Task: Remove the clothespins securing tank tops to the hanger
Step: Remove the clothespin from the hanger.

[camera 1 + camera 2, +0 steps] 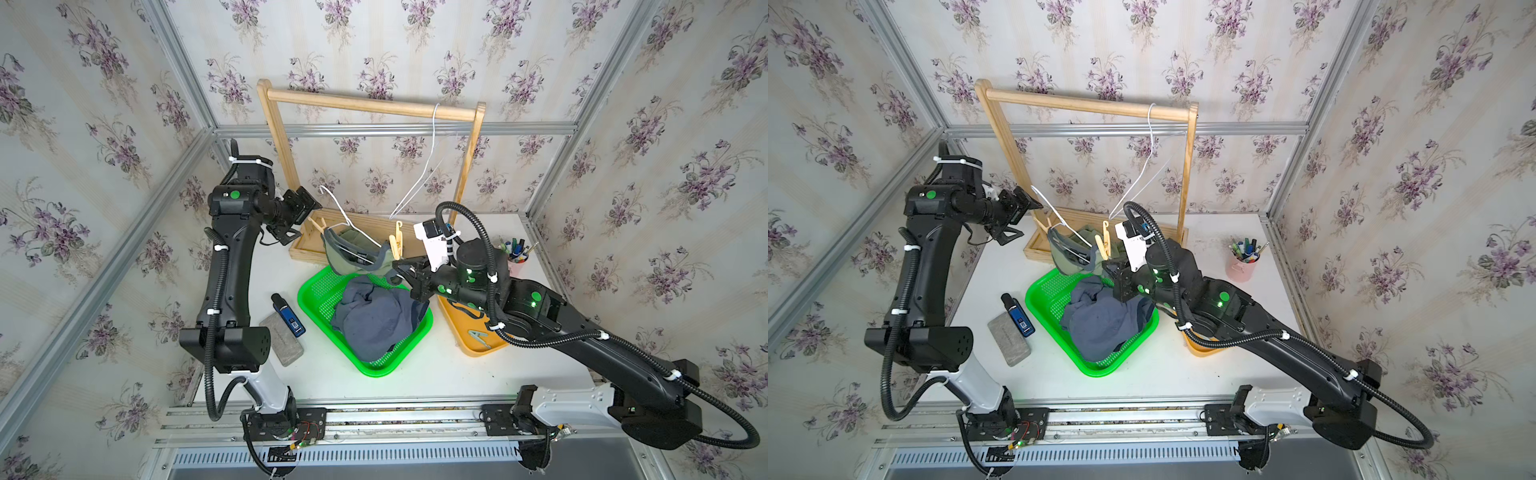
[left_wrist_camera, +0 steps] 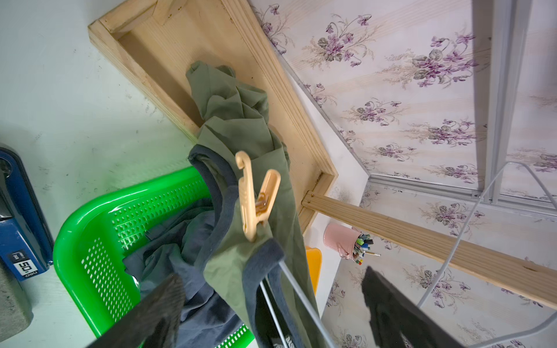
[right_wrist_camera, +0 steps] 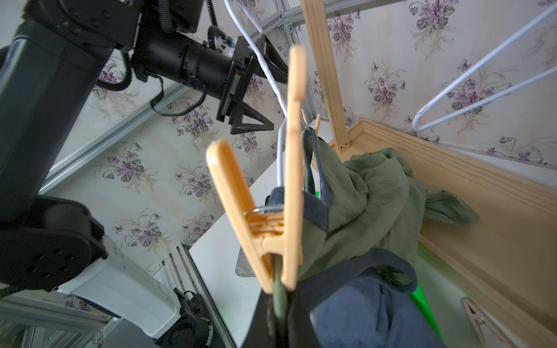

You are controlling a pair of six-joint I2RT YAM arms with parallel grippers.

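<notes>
Grip on the tan plastic clothespin [image 1: 317,226] is the step in hand, I judge: the left jaws stand wide apart and empty just beside it, where it pins the olive tank top [image 1: 338,251] to one end of the white wire hanger [image 3: 280,168]. The right jaws are closed on the top's other shoulder, right under a tan plastic clothespin [image 2: 256,199], near the far rim of the green basket [image 1: 314,300], where the navy tank top [image 1: 378,320] already lies loose. To do it well, the left jaws should straddle the peg's splayed tail ends, not the hanger wire, squeeze until the nose opens, then draw it off along its own length. A sideways tug would likely drag cloth and twist the hanger against the right-hand hold. One grey-green clothespin [image 1: 478,337] sits in the orange tray [image 1: 471,351]
</notes>
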